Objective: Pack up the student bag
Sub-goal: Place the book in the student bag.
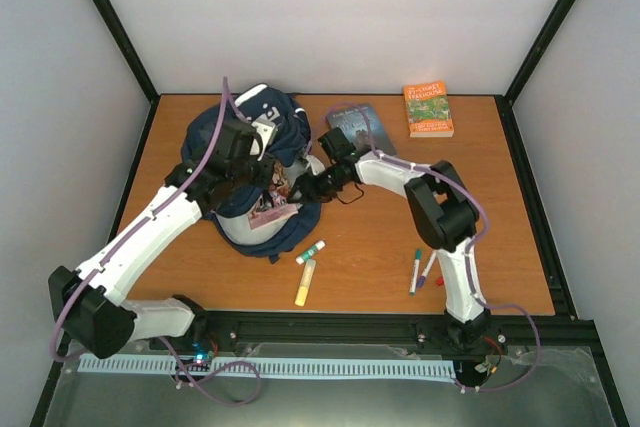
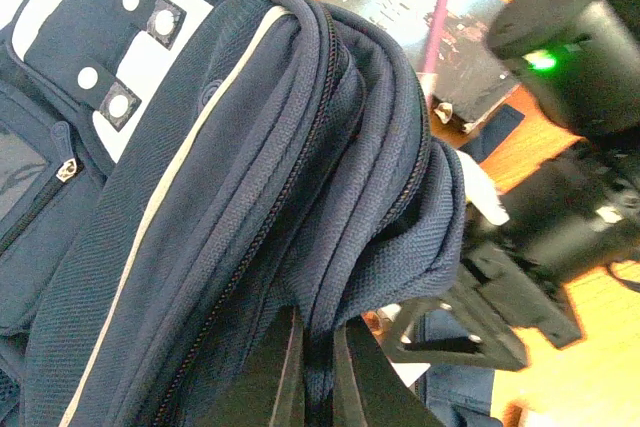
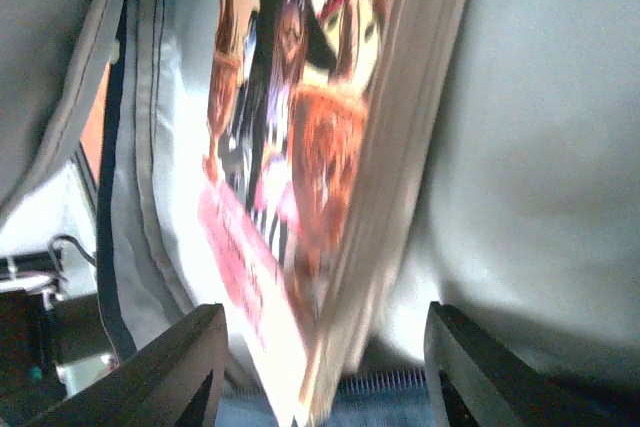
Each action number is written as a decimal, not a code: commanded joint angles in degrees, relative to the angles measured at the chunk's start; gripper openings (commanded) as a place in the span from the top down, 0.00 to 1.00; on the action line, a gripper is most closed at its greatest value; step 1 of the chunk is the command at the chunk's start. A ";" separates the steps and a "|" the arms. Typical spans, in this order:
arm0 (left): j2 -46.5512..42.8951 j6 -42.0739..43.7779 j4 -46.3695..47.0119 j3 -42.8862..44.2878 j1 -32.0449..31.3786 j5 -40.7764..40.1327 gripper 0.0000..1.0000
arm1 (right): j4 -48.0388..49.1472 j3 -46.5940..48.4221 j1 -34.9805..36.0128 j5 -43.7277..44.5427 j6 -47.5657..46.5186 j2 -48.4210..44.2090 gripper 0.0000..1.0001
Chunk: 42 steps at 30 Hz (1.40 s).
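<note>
The left fingers (image 2: 275, 382) are pinching a fold of the student bag (image 2: 200, 197); the right fingers (image 3: 195, 362) are standing spread either side of a colourful book (image 3: 300, 147) in its opening. The bag is lying far left on the surface (image 1: 480, 237), between the 2 arms.

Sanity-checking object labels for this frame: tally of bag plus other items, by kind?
student bag: 1
books: 3, orange book, dark book, pink-edged book in the bag
markers or sticks: 4, green-capped stick, yellow stick, green marker, purple marker
total: 8
</note>
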 commanded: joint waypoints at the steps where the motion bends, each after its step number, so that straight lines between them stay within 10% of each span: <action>1: -4.09 -0.78 5.40 1.26 0.06 -0.20 0.99 | 2.60 -7.94 0.24 6.92 -6.42 -10.84 0.43; 25: -3.56 -3.42 4.83 1.76 3.32 4.15 0.99 | 4.27 -19.03 17.54 36.76 -65.51 -26.51 0.85; 42: -3.63 -3.34 4.62 1.65 3.43 4.76 0.99 | 14.61 -16.12 23.15 49.17 -79.04 -15.11 0.60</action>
